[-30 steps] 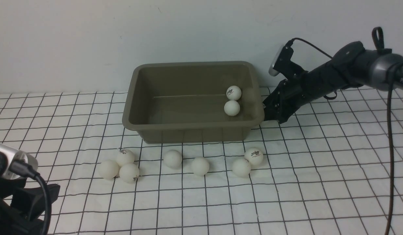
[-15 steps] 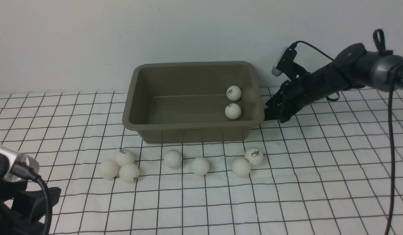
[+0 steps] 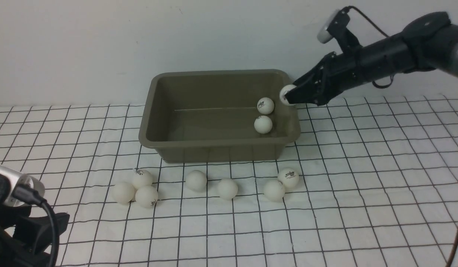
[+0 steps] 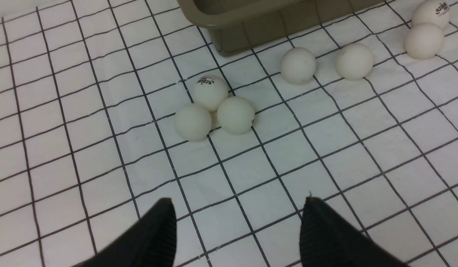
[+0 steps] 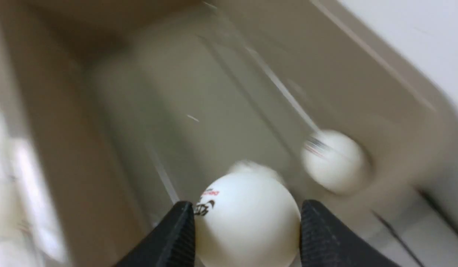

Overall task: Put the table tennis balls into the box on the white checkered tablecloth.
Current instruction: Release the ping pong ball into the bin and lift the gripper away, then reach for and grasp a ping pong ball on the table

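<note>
- The right gripper is seen raised above the right end of the box, with its jaws clamped on a white ball that bears a small printed logo.
- The right wrist view is blurred, but the inside of the box can be made out beneath the held ball.
- Two more balls are seen inside the box by its right wall, one just behind the other.
- Seven balls are spread on the checkered tablecloth in front of the box: a touching cluster of three at the left, two single ones in the middle, and a touching pair at the right.
- The left gripper is held high over the cloth at the near left, with its jaws apart and nothing between them.
</note>
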### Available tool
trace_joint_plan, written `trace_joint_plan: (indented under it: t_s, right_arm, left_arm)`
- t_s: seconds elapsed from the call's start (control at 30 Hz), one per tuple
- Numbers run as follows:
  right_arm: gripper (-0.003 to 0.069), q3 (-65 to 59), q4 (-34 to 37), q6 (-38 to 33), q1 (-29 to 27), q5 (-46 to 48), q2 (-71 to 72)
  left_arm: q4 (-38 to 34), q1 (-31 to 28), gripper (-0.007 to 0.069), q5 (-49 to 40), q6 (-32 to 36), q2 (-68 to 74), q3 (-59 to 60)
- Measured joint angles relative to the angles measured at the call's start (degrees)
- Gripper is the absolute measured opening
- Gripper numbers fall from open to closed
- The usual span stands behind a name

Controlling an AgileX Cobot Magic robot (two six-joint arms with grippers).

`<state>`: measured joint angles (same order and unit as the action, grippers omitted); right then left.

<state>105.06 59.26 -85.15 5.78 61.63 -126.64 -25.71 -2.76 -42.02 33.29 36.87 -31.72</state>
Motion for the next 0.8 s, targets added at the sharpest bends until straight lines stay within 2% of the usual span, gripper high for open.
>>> trace_joint_plan:
  t_s: [0.17,0.33,0.6,0.73,0.8]
  right_arm:
    - [0.0335,0.0,-0.5,-0.1,4.9,-1.1,0.0]
    - [0.0335,0.0,-2.7,1.1,5.7,-3.2,0.0]
    - [0.0459,-0.1,-4.3,2.1,4.6,-3.4,1.5]
    - [0.0463,-0.1,-6.6,3.0,2.6,-2.8,4.2]
    - [0.0456,-0.1,-9.7,5.5,-1.2,-0.8,8.6]
  left_arm:
    - [0.0,0.0,0.0405,0.0,0.0,0.0,0.0]
    - [0.0,0.0,0.0405,0.0,0.0,0.0,0.0]
    - [0.0,0.0,0.0405,0.0,0.0,0.0,0.0]
    - [0.0,0.0,0.0405,0.0,0.0,0.0,0.0]
    - [0.0,0.0,0.0405,0.0,0.0,0.0,0.0]
